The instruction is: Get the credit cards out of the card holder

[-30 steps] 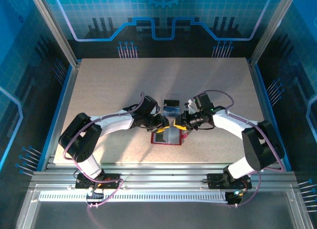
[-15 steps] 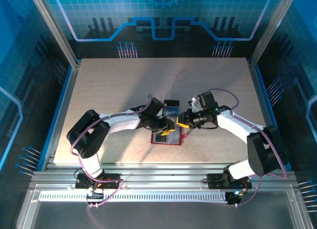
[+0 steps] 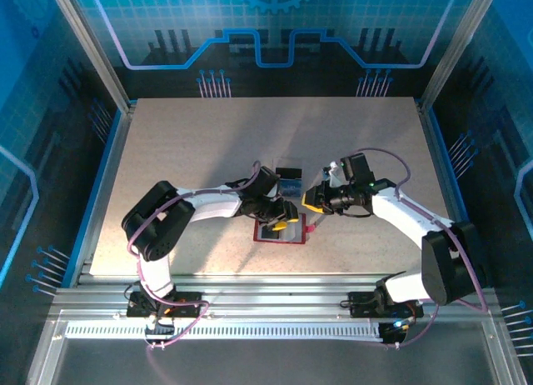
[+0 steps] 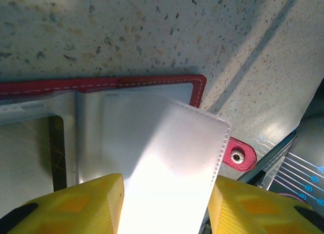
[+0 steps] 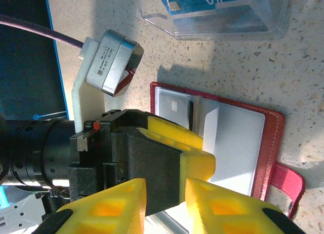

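The red card holder (image 3: 298, 234) lies open on the table, its red edge (image 4: 152, 83) and snap tab (image 4: 238, 155) in the left wrist view. My left gripper (image 4: 164, 203) hovers low over it, open, a clear plastic sleeve (image 4: 167, 153) lying between its yellow fingers. From above, the left gripper (image 3: 283, 224) covers the holder's middle. My right gripper (image 3: 313, 203) hangs just right of the holder, apart from it; its jaws (image 5: 166, 203) are slightly open with nothing seen between them. A pale card (image 5: 173, 108) sits in the holder's left pocket. A blue credit card (image 5: 207, 1) lies in a clear box.
The clear box (image 3: 289, 186) stands just behind the holder, with a small black object (image 3: 288, 172) inside it, at the back. Blue-lit enclosure walls ring the table (image 3: 183, 152). An aluminium rail (image 3: 266, 302) runs along the near edge by the arm bases.
My left gripper has slid right over the open holder and its jaws have widened. My right gripper has backed off a little to the right.
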You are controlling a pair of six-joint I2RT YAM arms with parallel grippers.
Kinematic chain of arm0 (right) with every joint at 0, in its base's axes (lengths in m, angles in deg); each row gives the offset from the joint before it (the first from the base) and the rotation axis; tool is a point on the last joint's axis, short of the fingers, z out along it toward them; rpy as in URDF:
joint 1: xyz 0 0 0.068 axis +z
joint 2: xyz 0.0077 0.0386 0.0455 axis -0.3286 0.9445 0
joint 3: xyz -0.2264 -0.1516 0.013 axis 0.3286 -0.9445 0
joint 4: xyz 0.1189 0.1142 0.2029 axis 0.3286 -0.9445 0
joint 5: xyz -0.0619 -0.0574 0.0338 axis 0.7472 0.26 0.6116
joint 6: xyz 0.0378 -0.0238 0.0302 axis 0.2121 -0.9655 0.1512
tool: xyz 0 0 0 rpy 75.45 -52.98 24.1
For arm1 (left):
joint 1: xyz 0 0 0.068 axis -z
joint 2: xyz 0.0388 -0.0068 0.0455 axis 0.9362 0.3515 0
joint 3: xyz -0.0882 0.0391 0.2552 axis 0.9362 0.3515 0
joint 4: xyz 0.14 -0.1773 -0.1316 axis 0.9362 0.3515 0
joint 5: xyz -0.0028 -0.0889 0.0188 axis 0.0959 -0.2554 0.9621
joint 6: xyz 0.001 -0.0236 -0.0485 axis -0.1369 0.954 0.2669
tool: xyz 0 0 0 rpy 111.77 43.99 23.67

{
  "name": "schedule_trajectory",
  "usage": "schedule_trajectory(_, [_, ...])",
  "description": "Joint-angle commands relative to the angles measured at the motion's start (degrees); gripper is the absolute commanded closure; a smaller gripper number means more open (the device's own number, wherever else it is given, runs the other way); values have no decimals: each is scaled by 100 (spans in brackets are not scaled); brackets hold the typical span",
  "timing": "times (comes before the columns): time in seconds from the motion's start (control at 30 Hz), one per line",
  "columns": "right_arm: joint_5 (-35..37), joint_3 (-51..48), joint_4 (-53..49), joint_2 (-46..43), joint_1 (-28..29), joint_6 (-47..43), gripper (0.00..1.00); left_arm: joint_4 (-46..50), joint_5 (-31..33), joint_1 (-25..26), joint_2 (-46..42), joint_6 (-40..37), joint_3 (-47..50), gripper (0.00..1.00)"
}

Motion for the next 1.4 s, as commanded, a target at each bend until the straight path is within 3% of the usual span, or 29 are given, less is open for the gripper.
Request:
schedule_trajectory(0.0, [-37,-93,-149,-108,-95,-80,71,15,-137,56,127,21,-158,49])
schedule_trajectory(0.33, [-63,-126,-147,-163,-120,-71,71,10,-147,79,172,26,-211,41])
schedule_trajectory(0.87, [-180,-228,73,-11,-117,17,71,157,55,-27,-230,-71,-79,42])
schedule_trajectory(1.37, [-202,-193,522,498,248,235,71,262,148,-553,-1043,-178,655,42])
